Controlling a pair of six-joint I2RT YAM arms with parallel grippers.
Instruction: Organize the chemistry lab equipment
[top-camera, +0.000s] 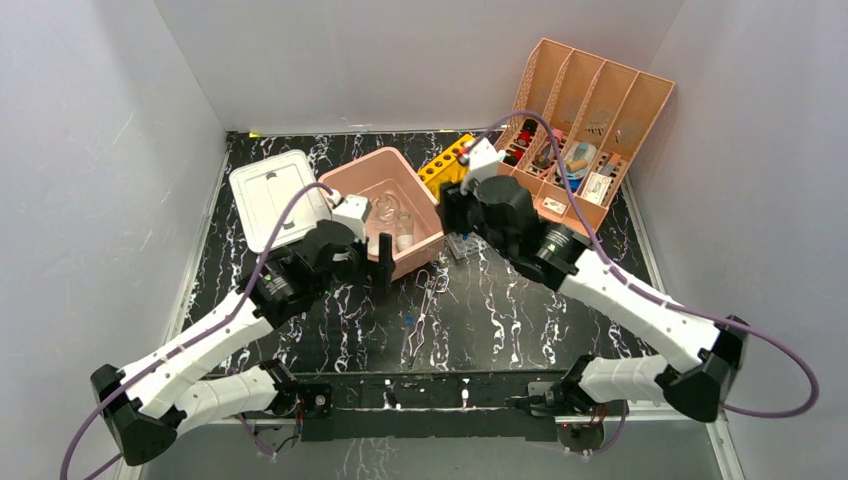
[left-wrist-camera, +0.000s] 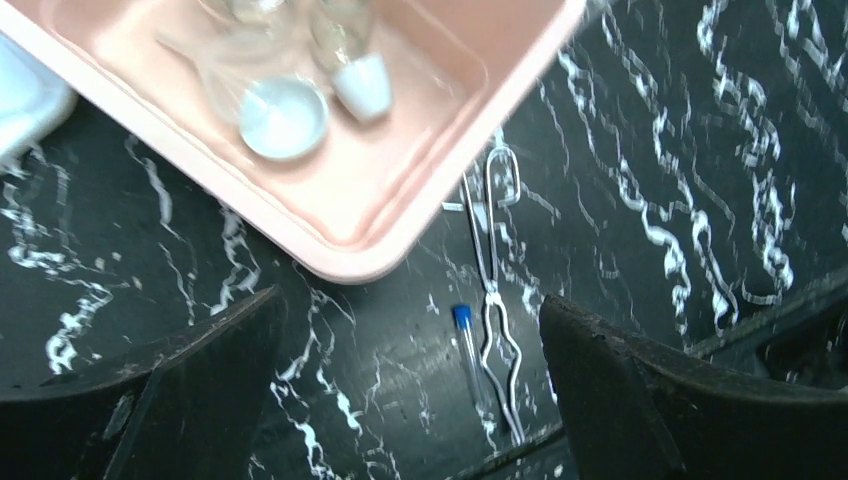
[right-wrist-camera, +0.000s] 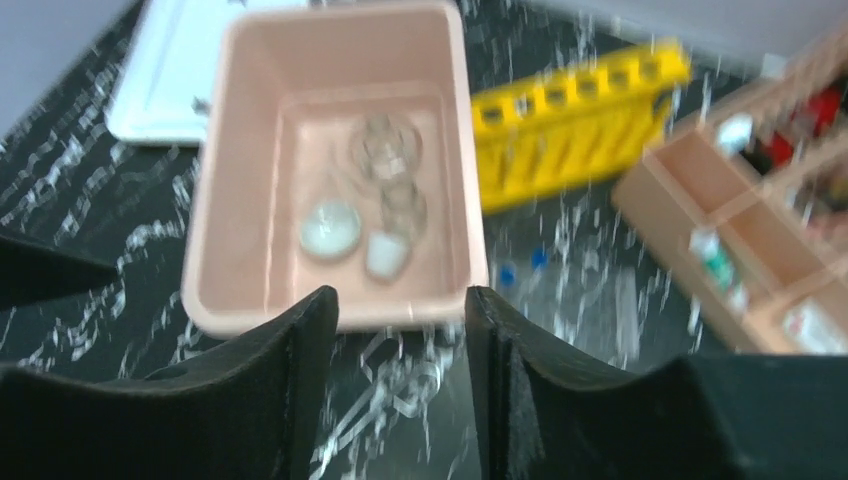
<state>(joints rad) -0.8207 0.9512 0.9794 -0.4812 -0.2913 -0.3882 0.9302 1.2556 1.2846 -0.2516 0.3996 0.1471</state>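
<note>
Left jaws: wide apart, nothing between them, hovering over the table (left-wrist-camera: 700, 150) just off a corner of the pink tub (left-wrist-camera: 340, 250). Wire tongs (left-wrist-camera: 495, 300) lie flat on the table, seen in the gap between the two fingers (left-wrist-camera: 190, 400), untouched. A blue-capped tube (left-wrist-camera: 468, 350) lies close alongside the tongs.

Right jaws: apart, holding nothing. The tub's rim shows in their gap, with the tongs a blur just below it.

In the tub, all apart from either jaws: white dish (right-wrist-camera: 330, 227), small white cup (right-wrist-camera: 387, 255), round flask (right-wrist-camera: 385, 145), beaker (right-wrist-camera: 403, 208).

Yellow rack (right-wrist-camera: 580, 120) stands just beyond the tub. Peach organizer (top-camera: 590, 110) is at far right. White lid (top-camera: 275, 195) lies beside the tub, on its left.
</note>
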